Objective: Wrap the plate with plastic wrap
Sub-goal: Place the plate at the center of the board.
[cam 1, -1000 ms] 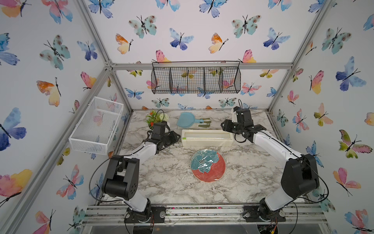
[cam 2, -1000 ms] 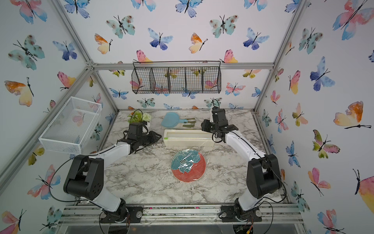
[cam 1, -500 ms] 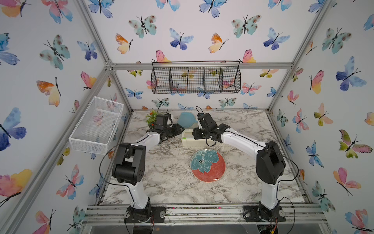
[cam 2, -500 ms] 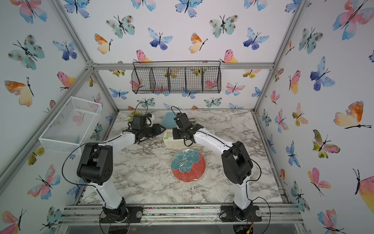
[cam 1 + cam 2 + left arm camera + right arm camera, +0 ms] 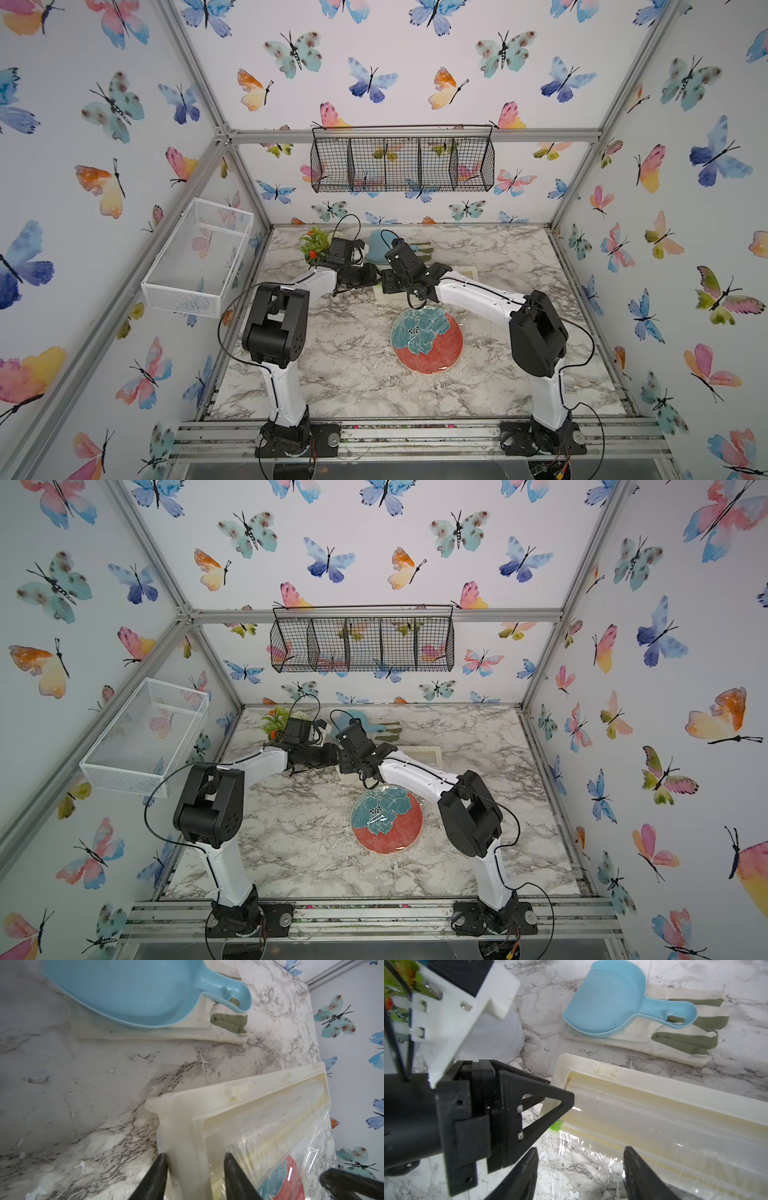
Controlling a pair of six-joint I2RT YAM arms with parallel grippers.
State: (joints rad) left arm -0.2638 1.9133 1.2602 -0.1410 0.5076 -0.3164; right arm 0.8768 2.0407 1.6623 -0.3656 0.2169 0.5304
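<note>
Cream dispenser box (image 5: 187,1122), left gripper (image 5: 195,1157) straddling its end

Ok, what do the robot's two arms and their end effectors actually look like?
Both the left arm and right arm have glossy white links joined by bulky black joint housings, with thin black cables looping alongside. The left end effector and right end effector carry black, tapering fingers; a white wrist bracket sits behind the left one.
</note>
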